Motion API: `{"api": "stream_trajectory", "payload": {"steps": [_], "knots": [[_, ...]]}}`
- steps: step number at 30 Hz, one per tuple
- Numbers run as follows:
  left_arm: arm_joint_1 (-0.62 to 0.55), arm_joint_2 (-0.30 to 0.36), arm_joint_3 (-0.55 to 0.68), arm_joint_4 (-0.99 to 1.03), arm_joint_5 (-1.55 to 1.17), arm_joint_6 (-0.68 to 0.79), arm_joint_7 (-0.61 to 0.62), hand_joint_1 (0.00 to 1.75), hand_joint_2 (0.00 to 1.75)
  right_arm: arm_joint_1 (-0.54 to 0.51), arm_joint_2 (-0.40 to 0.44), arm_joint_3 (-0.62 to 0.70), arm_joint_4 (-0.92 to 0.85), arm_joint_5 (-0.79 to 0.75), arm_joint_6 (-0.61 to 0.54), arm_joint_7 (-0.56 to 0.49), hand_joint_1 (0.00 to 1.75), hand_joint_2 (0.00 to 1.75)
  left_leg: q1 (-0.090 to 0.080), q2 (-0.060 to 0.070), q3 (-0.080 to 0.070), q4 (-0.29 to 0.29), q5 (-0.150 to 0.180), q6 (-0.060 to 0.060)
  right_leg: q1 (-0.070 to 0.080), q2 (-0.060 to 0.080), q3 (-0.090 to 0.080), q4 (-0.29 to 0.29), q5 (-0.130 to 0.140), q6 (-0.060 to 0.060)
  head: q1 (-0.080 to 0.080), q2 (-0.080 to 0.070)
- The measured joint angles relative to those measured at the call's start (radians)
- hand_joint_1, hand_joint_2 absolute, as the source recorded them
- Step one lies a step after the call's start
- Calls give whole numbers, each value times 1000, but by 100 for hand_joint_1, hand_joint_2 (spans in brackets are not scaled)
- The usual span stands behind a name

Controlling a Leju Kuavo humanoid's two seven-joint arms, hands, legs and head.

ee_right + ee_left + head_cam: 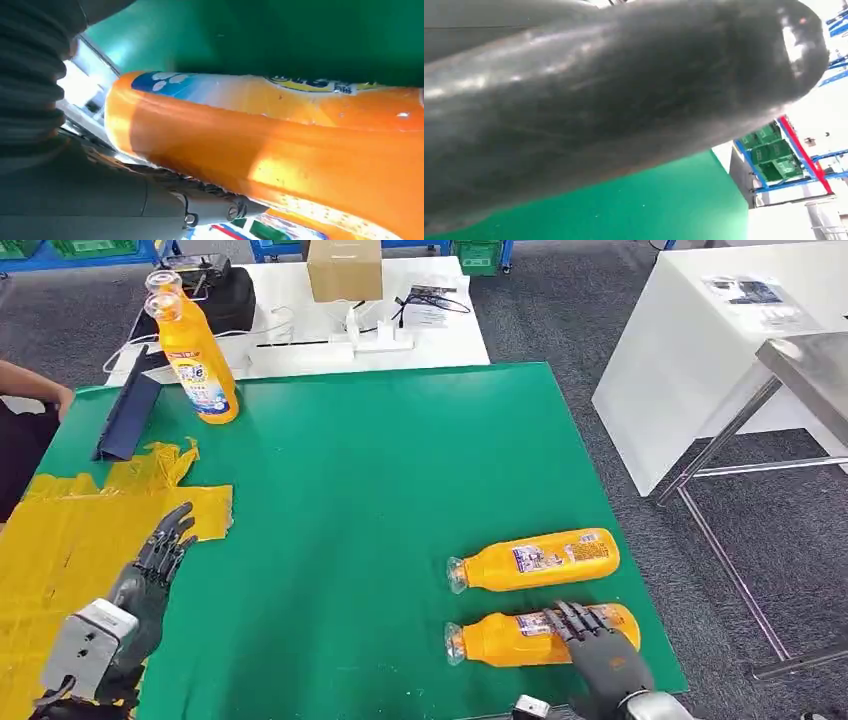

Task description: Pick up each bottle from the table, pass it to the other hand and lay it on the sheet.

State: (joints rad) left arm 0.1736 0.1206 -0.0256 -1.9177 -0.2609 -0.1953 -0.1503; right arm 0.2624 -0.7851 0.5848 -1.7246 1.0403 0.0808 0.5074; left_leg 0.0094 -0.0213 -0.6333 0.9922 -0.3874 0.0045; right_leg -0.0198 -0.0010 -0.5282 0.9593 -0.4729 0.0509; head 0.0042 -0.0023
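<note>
Grey carpet surrounds the green table (380,490), with a white desk beyond its far edge carrying a cardboard box (344,268). Near the table's right front corner two orange bottles lie on their sides, caps pointing left. The right hand (600,652) rests its fingers over the nearer bottle (505,637); whether they actually clamp it I cannot tell. The farther bottle (535,560) lies just beyond it, untouched. Two more bottles stand upright near the far left corner. The yellow sheet (60,550) covers the left front part, and the left hand (160,555) hovers at its edge, fingers apart, holding nothing
</note>
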Motion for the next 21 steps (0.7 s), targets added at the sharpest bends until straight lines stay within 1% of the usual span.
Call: {"api": "stream_trajectory", "payload": {"steps": [2, 4, 5, 6, 7, 8, 12, 13, 14, 15, 21], "knots": [[10, 1, 0, 5, 2, -2, -6, 0, 0, 0, 8, -21, 24, 14, 0, 5, 0, 175, 0, 0, 0, 0, 0, 0, 0, 0, 0, 0, 0, 0, 0, 0], [10, 1, 0, 7, 2, -6, 1, 0, 0, -2, 22, -44, 33, 26, 25, -5, 0, 175, 0, 1, 0, 0, 0, 0, 0, 0, 0, 0, 0, 0, 0, 0], [9, 1, -1, 7, 2, -11, 4, 0, 0, -2, 32, -57, 38, 30, 39, -12, 3, 175, 0, 1, 0, 0, 0, 0, 0, 0, 0, 0, 0, 0, 0, 0], [8, 1, -1, 8, 2, -12, 10, 0, 0, -3, 39, -68, 42, 35, 53, -22, 28, 175, 0, 1, 1, 0, 0, 0, 0, 0, 0, 0, 0, 0, 0, 0], [3, 1, -2, 8, 3, -14, 17, 0, 0, -4, 47, -78, 47, 38, 69, -29, 145, 175, 1, 1, 1, 0, 0, 0, 0, 0, 0, 0, 0, 0, 0, 0], [-3, 1, -3, 10, 8, -16, 23, 0, 0, -4, 54, -88, 53, 41, 83, -37, 175, 175, 1, 1, 1, 0, 0, 0, 1, 0, 0, 0, 0, 0, 0, 0], [-31, 1, -9, 25, 15, -23, 29, 0, 0, 0, 66, -102, 75, 30, 97, -63, 175, 175, 1, 2, 3, 0, 0, 0, 1, 1, 0, 0, 1, -1, 0, 0], [-40, 1, -14, 30, 18, -23, 32, 0, 0, 2, 69, -101, 87, 28, 95, -65, 175, 175, 1, 2, 3, 0, 0, 0, 0, 1, 0, 0, 1, -1, 1, 0], [-49, 1, -19, 32, 20, -23, 39, 0, 0, 0, 70, -102, 89, 19, 95, -65, 175, 175, 0, 2, 3, 0, 0, 0, 0, 1, 1, 0, 1, 0, -1, 0], [-57, 1, -22, 36, 22, -23, 47, 0, 0, -2, 72, -102, 96, 5, 96, -58, 175, 175, 0, 2, 4, 0, 0, 0, 0, 1, 1, 0, 1, 0, 1, 0], [-57, 3, -24, 54, 31, -21, 24, 0, 0, -10, 75, -103, 122, -45, 67, -71, 175, 175, 0, 3, 5, 0, 1, 1, 0, 1, 3, 0, 2, 0, 0, 0]]}}
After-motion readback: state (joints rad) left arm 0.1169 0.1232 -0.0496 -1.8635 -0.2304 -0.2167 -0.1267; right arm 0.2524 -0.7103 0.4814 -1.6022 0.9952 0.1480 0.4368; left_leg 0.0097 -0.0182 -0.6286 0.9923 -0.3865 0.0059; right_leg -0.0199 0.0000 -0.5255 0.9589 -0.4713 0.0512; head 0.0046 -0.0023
